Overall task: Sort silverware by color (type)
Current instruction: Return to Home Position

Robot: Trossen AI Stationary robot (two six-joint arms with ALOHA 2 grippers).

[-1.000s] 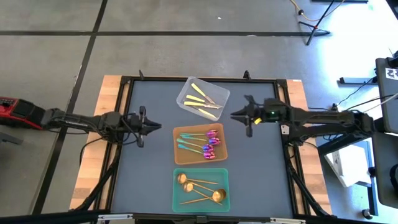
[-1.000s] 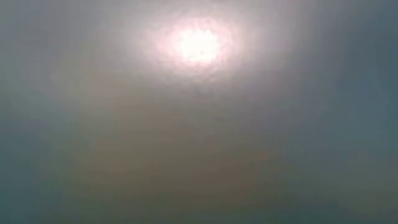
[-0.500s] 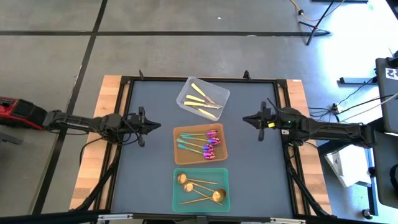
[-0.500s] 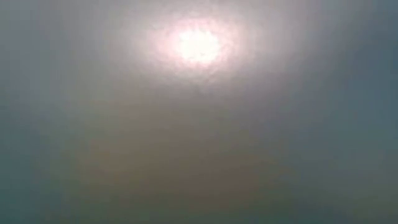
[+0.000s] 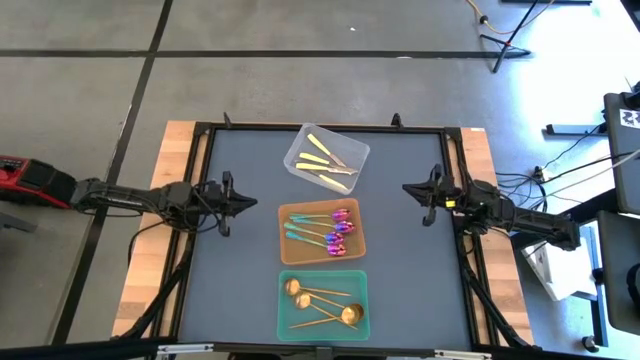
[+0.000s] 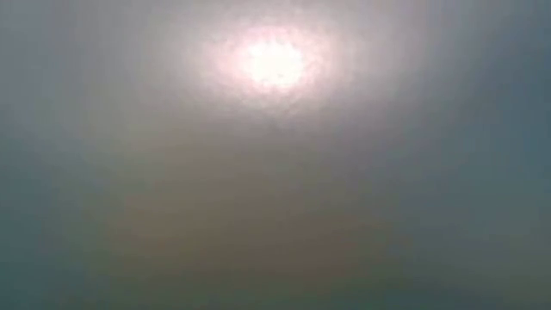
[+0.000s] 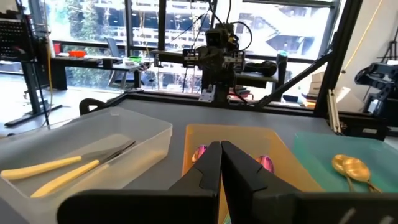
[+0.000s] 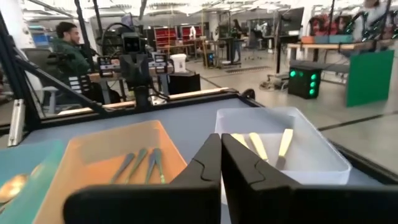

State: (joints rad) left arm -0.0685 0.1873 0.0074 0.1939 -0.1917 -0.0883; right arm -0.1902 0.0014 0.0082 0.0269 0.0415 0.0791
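Clock read off the high view, 12 at the picture's top.

At 12 o'clock of the table [image 5: 240, 290], in the clear bin [image 5: 358, 150]: the pale yellow knives [image 5: 322, 146], lying side by side, long axes running roughly from 10 to 4 o'clock.

At the table's centre, in the orange bin [image 5: 298, 252]: the purple-teal spoons [image 5: 338, 232], long axes along 9 to 3, bowls at the 3 o'clock end, teal handles pointing to 9.

At 6 o'clock, in the green bin [image 5: 330, 283], just beside the orange one: the gold spoons [image 5: 303, 299]. Two with bowls at the 10 o'clock end and handles pointing toward 4; two with bowls at the 4 o'clock end, one handle pointing toward 8 and the other toward 10.

At the 9 o'clock edge: the left gripper [image 5: 250, 204], aimed at 3 o'clock toward the orange bin, apart from it, fingers [image 7: 205, 177] pressed together, pinching nothing.

At the 3 o'clock edge: the right gripper [image 5: 406, 187], aimed at 9 o'clock, well apart from all three bins, fingers [image 8: 202, 171] likewise pressed together, pinching nothing.
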